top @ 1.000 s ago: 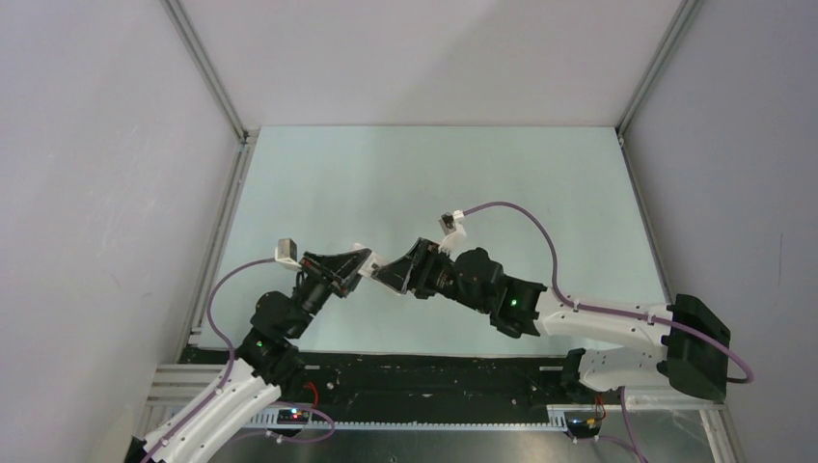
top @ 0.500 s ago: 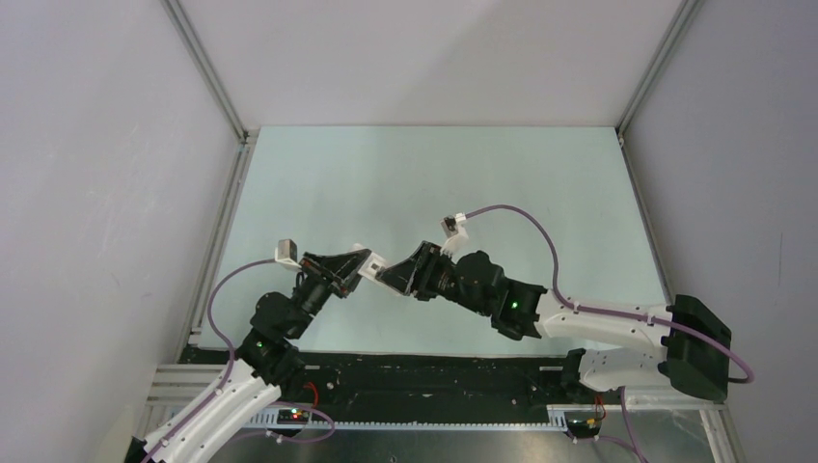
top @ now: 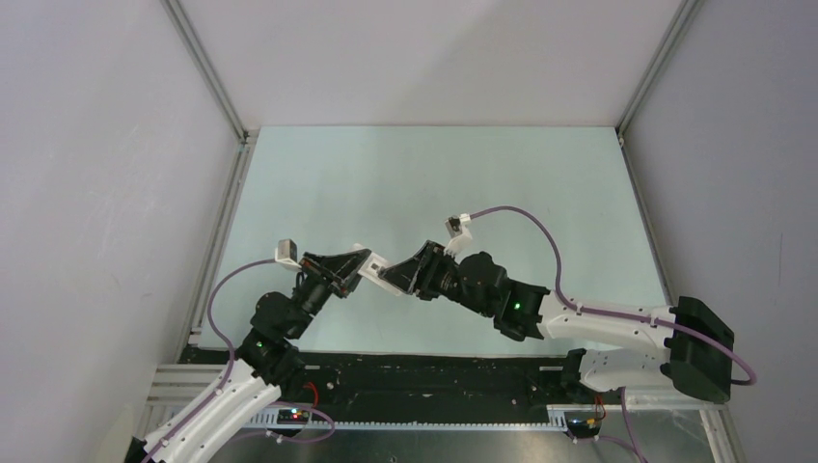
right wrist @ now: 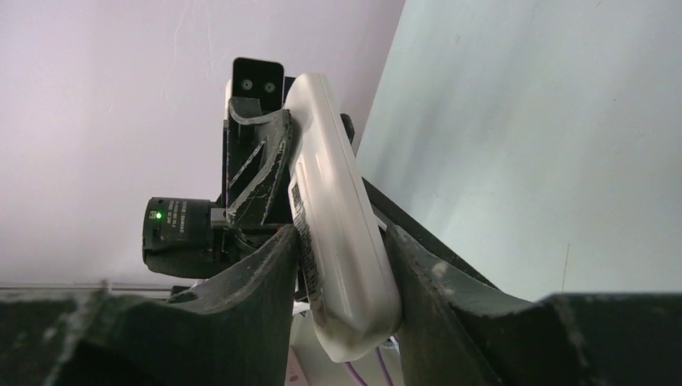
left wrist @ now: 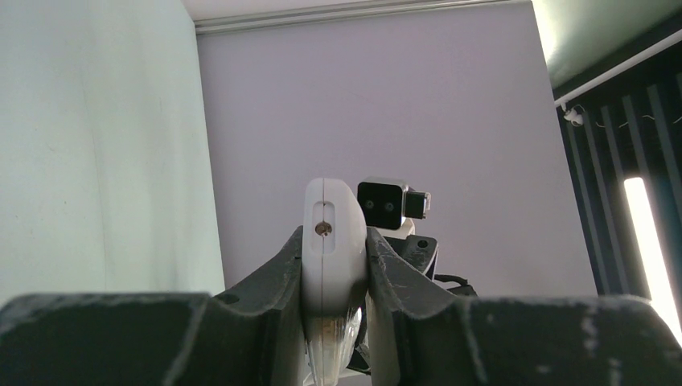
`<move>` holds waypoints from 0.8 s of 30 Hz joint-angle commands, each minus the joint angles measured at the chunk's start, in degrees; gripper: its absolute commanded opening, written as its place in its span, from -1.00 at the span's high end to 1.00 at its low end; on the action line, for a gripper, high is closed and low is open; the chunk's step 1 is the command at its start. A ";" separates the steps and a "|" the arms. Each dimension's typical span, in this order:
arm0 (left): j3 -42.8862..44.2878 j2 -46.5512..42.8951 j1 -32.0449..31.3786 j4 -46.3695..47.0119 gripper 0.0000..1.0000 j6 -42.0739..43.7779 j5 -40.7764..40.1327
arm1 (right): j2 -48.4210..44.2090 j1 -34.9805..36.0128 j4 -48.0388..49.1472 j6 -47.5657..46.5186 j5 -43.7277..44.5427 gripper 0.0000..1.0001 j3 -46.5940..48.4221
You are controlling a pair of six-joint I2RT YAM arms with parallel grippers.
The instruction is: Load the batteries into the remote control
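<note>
While both clamp remote control (top: 378,269), left gripper (left wrist: 334,241) takes one end, right gripper (right wrist: 342,241) other; side walls (top: 96,193) well apart.

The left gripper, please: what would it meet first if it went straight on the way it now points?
Most likely the right gripper, clamped on the far end of the remote control the left gripper holds; its camera sits dead ahead in the left wrist view.

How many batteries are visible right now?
0. None shows on the pale green table or in either wrist view; the slim white plastic remote control, clamped between the left tool and right tool, may hide some.
</note>
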 commanded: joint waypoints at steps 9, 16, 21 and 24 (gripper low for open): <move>0.42 0.14 -0.21 3.01 0.37 -0.45 -0.41 | -1.52 0.24 4.07 -0.26 1.28 0.72 -1.63; 0.38 0.51 -0.16 2.95 -0.23 -0.35 -0.16 | -2.87 0.17 4.45 -1.55 1.18 1.00 -2.50; 0.52 1.77 -0.22 2.69 -0.98 0.05 0.76 | -5.23 -0.09 3.68 -3.30 1.35 1.00 -2.63; 0.32 2.32 -0.22 2.22 -0.99 0.90 1.39 | -8.18 -0.50 1.59 -5.55 2.85 1.00 -2.62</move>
